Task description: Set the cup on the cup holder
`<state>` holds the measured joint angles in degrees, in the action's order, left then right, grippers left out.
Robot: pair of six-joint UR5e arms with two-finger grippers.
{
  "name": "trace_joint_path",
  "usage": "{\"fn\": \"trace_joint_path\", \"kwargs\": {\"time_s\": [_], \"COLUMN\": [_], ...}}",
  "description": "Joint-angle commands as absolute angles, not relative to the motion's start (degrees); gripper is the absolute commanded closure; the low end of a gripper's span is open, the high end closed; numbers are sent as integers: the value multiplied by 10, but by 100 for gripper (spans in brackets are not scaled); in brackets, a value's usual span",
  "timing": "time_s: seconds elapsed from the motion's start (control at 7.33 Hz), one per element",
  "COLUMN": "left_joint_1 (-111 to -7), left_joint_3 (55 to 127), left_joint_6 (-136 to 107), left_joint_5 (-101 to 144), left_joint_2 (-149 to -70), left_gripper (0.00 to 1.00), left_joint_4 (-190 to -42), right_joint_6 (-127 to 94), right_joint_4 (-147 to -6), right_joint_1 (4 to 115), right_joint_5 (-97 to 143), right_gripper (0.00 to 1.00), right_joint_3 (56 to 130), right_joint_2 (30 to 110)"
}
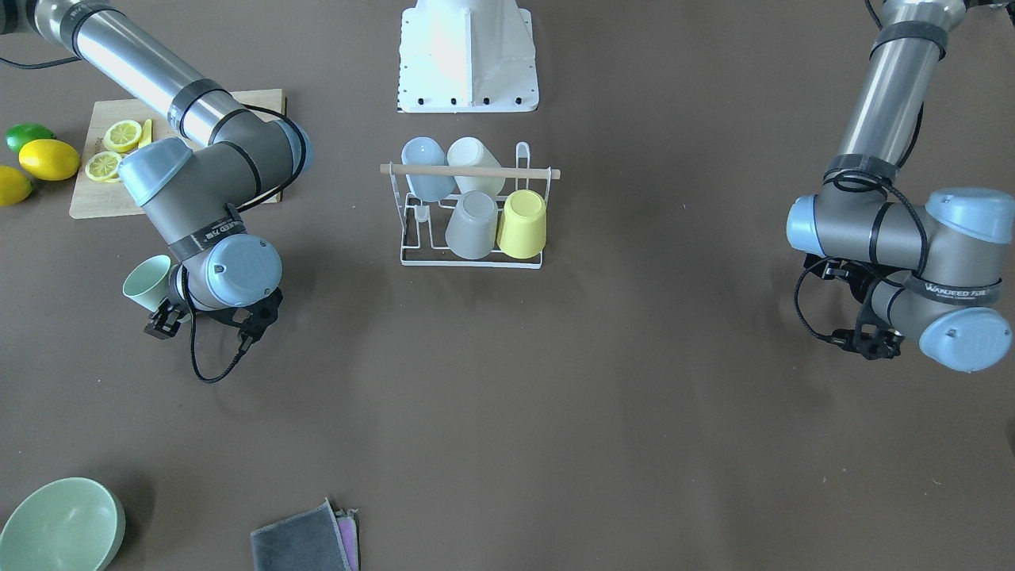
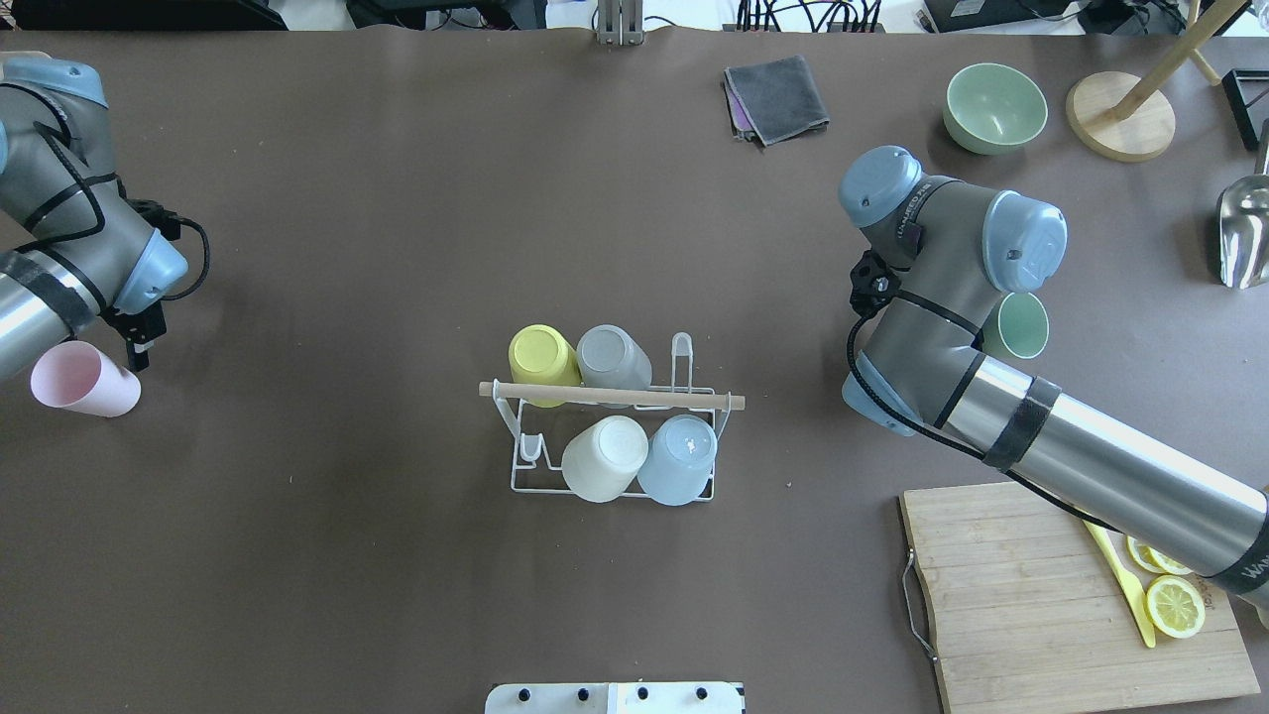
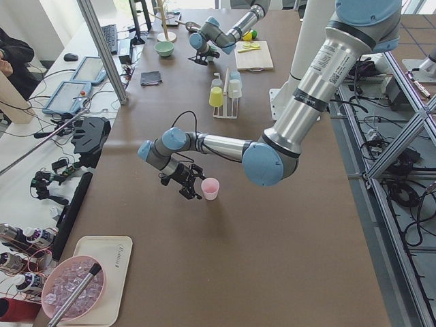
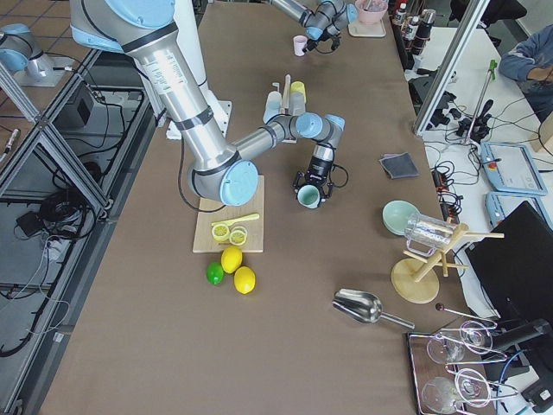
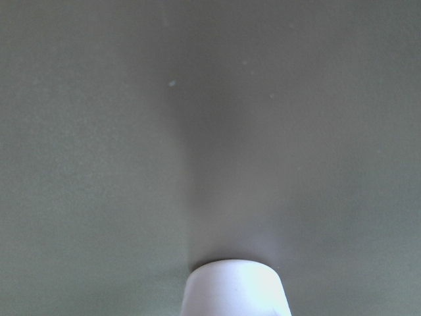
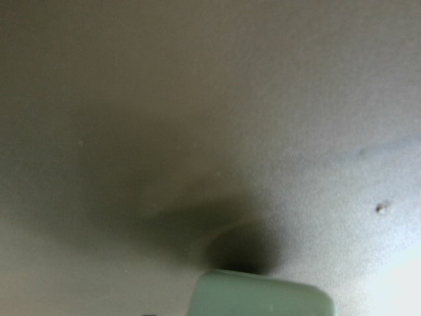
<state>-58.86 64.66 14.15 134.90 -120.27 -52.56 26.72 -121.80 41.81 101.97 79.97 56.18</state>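
Observation:
The cup holder (image 1: 473, 258), a white wire rack with a wooden rod handle (image 2: 610, 396), stands mid-table. It holds upturned yellow (image 1: 522, 224), grey (image 1: 471, 226), white (image 1: 476, 164) and blue (image 1: 427, 168) cups. My right gripper (image 1: 161, 311) is open beside a mint green cup (image 1: 148, 283). The cup sits on the table, to the holder's right in the overhead view (image 2: 1021, 325). My left gripper (image 2: 136, 342) is low at the table's far left, open beside a pink cup (image 2: 84, 380). That cup fills the bottom of the left wrist view (image 5: 237, 293).
A wooden cutting board (image 2: 1021, 595) with lemon slices (image 2: 1175, 605) lies under my right forearm, with lemons (image 1: 49, 159) and a lime (image 1: 28, 135) beside it. A green bowl (image 2: 994, 107), grey cloth (image 2: 778, 94), wooden stand (image 2: 1120, 119) and metal scoop (image 2: 1244, 233) sit along the far edge.

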Motion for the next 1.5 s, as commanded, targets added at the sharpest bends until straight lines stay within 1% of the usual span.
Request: {"fn": "trace_joint_path", "kwargs": {"time_s": [0.0, 0.14, 0.27, 0.41, 0.68, 0.82, 0.95, 1.09, 1.23, 1.36], "left_joint_1": [-579, -576, -571, -568, -564, -563, -563, -562, -560, -558], "left_joint_3": [645, 645, 644, 644, 640, 636, 636, 636, 636, 636], "left_joint_6": [142, 142, 142, 142, 155, 159, 160, 160, 160, 160], "left_joint_5": [1349, 1348, 1348, 1348, 1347, 1347, 1347, 1347, 1347, 1346], "left_joint_2": [-1202, -1202, -1202, -1202, -1201, -1201, -1201, -1201, -1201, -1201], "left_gripper": [3, 3, 3, 3, 3, 3, 3, 3, 3, 3], "left_joint_4": [-525, -525, -523, -519, -519, -512, -512, -512, -507, -507], "right_joint_6": [268, 269, 270, 270, 270, 260, 254, 254, 261, 262], "right_joint_4": [-1237, -1241, -1241, -1242, -1238, -1235, -1235, -1241, -1246, -1246], "right_joint_1": [426, 428, 434, 437, 458, 469, 482, 483, 508, 506], "right_joint_5": [1020, 1017, 1014, 1014, 1022, 1021, 1023, 1025, 1040, 1043], "right_gripper": [74, 84, 84, 100, 100, 100, 100, 100, 100, 100], "right_joint_3": [811, 815, 818, 836, 865, 921, 957, 967, 1008, 1026], "right_joint_2": [562, 563, 564, 573, 588, 622, 634, 635, 642, 656]}}
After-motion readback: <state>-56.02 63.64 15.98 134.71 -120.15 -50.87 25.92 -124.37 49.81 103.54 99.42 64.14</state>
